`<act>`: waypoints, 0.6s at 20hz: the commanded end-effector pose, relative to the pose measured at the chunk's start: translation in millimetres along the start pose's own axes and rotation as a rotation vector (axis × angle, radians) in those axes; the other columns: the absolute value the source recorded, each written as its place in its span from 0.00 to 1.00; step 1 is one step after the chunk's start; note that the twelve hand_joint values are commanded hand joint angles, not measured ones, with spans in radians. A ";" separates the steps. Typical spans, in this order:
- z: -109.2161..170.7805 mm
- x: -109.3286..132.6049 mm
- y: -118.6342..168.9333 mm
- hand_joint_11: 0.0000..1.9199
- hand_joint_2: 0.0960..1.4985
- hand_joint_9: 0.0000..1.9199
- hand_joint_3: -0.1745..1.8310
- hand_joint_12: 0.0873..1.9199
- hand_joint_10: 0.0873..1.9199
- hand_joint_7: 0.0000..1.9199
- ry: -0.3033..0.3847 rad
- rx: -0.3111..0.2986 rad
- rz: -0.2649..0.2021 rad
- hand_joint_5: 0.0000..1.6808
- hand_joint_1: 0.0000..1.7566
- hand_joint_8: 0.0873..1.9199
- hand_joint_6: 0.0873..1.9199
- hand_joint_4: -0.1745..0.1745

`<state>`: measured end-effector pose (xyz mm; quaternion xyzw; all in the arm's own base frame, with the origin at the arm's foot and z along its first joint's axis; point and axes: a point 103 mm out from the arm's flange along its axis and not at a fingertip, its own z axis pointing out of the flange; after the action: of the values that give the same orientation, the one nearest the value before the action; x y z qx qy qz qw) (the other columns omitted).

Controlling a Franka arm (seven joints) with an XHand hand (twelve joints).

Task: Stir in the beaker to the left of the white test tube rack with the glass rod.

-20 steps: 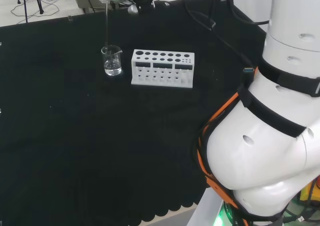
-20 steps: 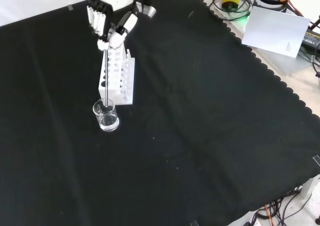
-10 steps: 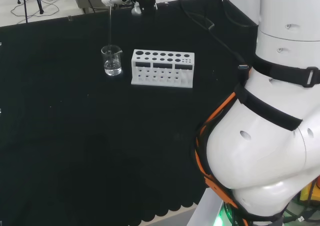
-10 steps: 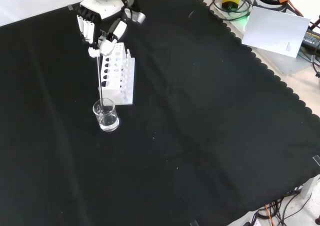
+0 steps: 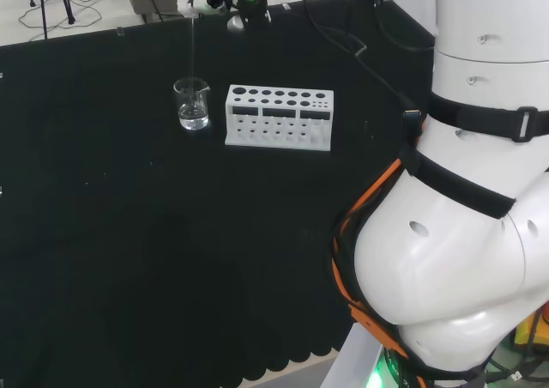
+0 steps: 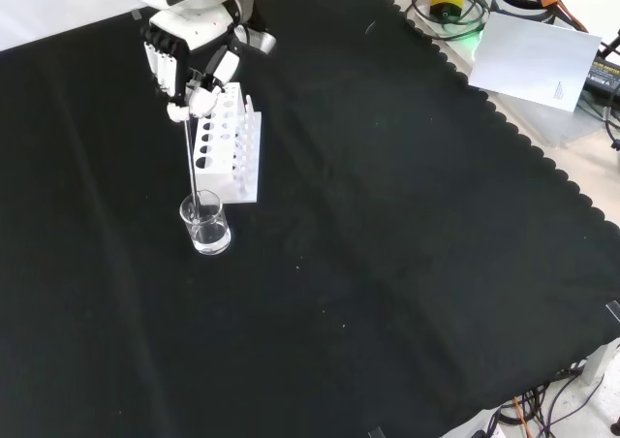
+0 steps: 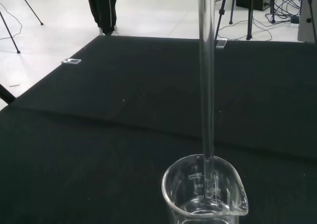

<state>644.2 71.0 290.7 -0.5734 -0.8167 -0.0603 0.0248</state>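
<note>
Black cloth (image 6: 407, 264) with a scalloped edge covers the bench, pale floor beyond. On it, a small clear glass beaker (image 6: 205, 224) with printed volume marks stands just beside a white test tube rack (image 6: 228, 146). Above, the hand (image 6: 184, 55) pinches a thin glass rod (image 6: 191, 167), its lower end inside the beaker.

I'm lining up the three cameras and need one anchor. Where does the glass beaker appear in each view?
Head view: the beaker stands upper left on the cloth, just left of the white test tube rack.
Front view: the beaker sits left of centre, just below the rack's near end.
Wrist view: the beaker is large at the bottom edge.
Shared landmark: the glass rod dipping into it, held by the hand.
</note>
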 end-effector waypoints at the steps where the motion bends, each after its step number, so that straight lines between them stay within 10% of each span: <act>1: 11.7 -9.8 1.7 0.80 0.72 0.94 0.00 0.50 0.31 0.62 -0.001 0.021 0.005 0.79 0.74 0.49 0.00 0.00; 12: 13.0 -12.3 -1.8 0.80 0.72 0.94 0.00 0.50 0.31 0.62 -0.019 0.056 0.024 0.79 0.74 0.50 0.00 0.00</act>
<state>644.4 53.5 276.0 -0.5805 -0.8126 -0.0403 0.0334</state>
